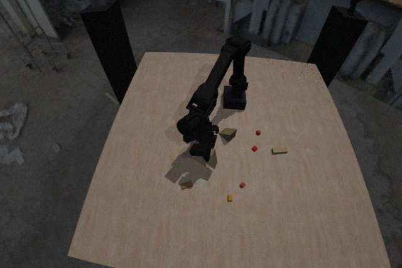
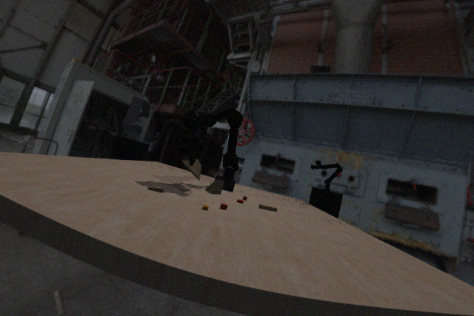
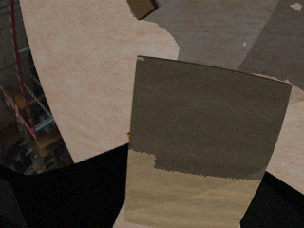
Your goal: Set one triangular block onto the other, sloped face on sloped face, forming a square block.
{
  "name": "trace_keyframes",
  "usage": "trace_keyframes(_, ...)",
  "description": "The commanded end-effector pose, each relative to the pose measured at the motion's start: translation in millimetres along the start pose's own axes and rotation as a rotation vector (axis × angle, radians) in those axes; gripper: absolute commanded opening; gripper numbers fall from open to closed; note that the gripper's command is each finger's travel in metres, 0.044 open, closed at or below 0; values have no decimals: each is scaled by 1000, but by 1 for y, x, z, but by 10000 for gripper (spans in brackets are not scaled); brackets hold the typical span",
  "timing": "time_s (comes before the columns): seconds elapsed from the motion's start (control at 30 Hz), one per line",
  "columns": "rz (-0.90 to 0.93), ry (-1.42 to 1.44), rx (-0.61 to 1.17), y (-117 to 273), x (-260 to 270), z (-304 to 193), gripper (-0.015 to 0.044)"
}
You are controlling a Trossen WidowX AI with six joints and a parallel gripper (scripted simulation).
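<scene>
Across the worktop (image 1: 276, 213) (image 2: 229, 240) (image 3: 85, 81), folded over from its base: the black arm (image 1: 215, 80) (image 2: 232, 132). At its tip, the end effector (image 1: 207, 150) (image 2: 191, 159) (image 3: 189, 160), closed and pinching the upper block (image 1: 212, 159) (image 2: 195, 170) (image 3: 209, 114), aloft and tilted. Just beside, on the worktop near the arm's base: the lower block (image 1: 228, 134) (image 2: 215, 186). Farther off, lying apart: tan bar (image 1: 279, 150) (image 2: 267, 207), brown bar (image 1: 186, 184) (image 2: 155, 189) (image 3: 142, 7), orange cube (image 1: 230, 198) (image 2: 205, 207) (image 3: 128, 137) and three red cubes (image 1: 242, 184) (image 2: 223, 206).

Probably in hand: turning and aligning before the placement, not yet mated. Next, finish rotating to match the lower slope, line up the ends, centre above, then descend gently. Avoid pushing sideways on contact; release only once level and flush, then back off cleanly.
</scene>
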State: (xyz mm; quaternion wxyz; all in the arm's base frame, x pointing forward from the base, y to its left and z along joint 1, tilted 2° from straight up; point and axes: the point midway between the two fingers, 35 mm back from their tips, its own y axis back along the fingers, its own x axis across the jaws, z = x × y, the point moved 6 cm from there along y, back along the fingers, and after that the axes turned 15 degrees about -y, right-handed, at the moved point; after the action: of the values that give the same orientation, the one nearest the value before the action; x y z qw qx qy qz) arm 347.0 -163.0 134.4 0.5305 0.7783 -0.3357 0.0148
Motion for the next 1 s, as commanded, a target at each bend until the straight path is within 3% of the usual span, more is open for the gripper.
trace_keyframes(0.0,-19,146,-24,0,4,-3,0)
trace_keyframes(0.97,-237,1072,-82,-4,15,-18,0)
